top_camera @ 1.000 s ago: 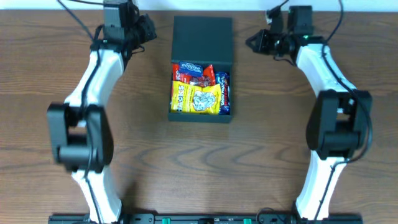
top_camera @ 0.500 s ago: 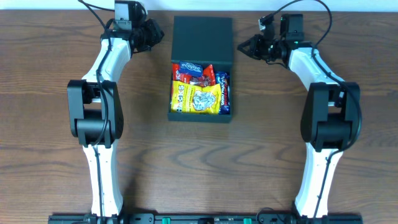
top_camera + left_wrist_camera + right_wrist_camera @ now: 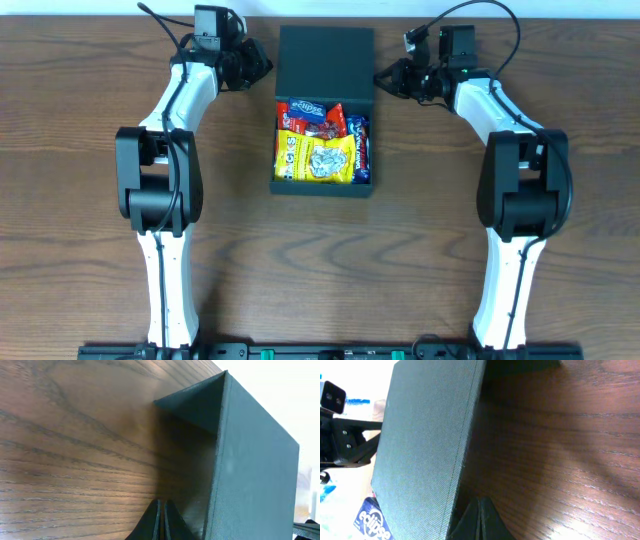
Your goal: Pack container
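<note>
Wood-grain table (image 3: 80,120), where my left gripper (image 3: 262,66) and right gripper (image 3: 384,78), both pinched shut and empty, flank the open lid (image 3: 325,60) of the container (image 3: 322,188), the right one nearer, which runs lengthwise away from me, snacks (image 3: 322,145) inside, lid at the far end.

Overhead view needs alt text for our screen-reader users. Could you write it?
An open dark teal container packed with colourful snack packets sits on a wooden table, its lid open toward the far side. The left gripper and right gripper, both shut, flank the lid's side edges.
</note>
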`<state>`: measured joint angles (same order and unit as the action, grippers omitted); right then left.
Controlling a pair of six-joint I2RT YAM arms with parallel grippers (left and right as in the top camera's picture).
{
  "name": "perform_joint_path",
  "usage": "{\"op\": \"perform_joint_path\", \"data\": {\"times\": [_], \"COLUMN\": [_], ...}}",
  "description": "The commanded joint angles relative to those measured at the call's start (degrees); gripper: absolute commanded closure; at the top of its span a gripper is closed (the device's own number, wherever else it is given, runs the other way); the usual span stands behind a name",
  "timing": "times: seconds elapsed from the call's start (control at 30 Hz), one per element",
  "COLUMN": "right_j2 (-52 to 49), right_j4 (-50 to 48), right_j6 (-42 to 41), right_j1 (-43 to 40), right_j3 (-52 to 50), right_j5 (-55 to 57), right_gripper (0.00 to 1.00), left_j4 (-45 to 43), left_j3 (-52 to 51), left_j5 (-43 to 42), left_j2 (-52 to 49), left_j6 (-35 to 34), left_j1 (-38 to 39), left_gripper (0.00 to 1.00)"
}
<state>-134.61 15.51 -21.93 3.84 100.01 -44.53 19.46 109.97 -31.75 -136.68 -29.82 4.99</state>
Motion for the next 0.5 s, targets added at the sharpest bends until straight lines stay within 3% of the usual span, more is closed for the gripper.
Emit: {"op": "perform_joint_path", "data": {"times": [0.0,0.23,0.47], "right_j2": [-0.68,-0.74,-0.72], "right_j4": [-0.17,-3.28,-9.90], "right_j6": [-0.31,2.67,4.24], "right_j1": [0.39,0.44,0.11], "right_j3": [0.50,0.50,1.66], "right_j5": [-0.28,-7.30,-17.53], "right_gripper": [0.99,0.99,0.99], "left_j4": [-0.04,-0.22,-1.07], "left_j3": [1.42,1.42,2.82], "left_j5": [-1.25,-3.87,-11.41], "left_j2": [-1.68,-1.68,-1.40], "left_j6": [-0.02,0.37,5.29], "left_j1": [1.20,2.93,1.73], "left_gripper": [0.94,0.94,0.94]}}
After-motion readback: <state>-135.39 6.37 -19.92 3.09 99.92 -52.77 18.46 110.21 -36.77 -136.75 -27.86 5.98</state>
